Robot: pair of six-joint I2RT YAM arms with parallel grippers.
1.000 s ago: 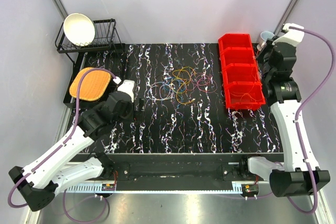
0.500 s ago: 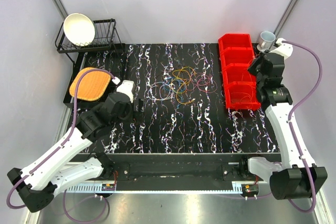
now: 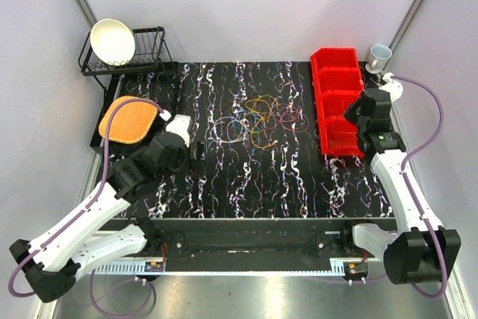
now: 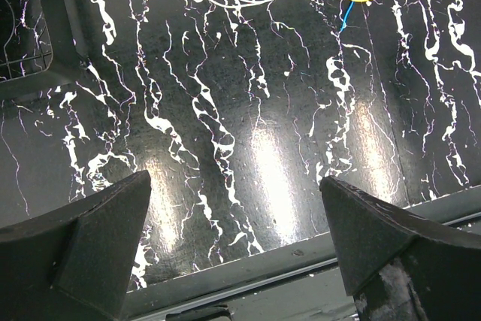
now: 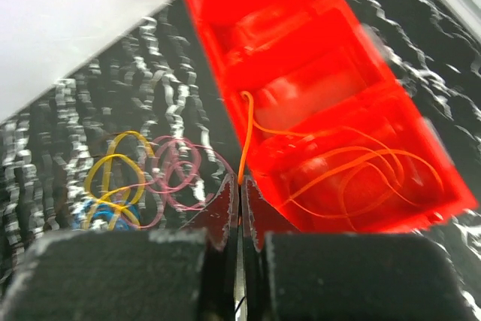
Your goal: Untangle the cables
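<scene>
Since the right gripper is pinched shut on the orange cable, the main risk is hauling that cable back out. Its loops lie in the nearest compartment of the bin, lower right of the wrist frame. One strand climbs over the bin wall straight into the fingertips. Any retreat before the jaws part pulls the loops over the wall.

Second risk: the wire is very thin and may cling to a pad after release and trail along.

Third risk: the cable pile sits mid-frame in the top view, left of the bin and apart from it. Yellow, pink and blue loops overlap there. Pull one and the rest likely come with it, or a knot tightens. Nothing pins the pile down.

The left gripper has its fingers wide apart, empty, over bare table. Only the pile's edge shows at the top of its frame. It's too far off to brace anything.

Can't tell whether the orange strand is snagged on the bin wall.
</scene>
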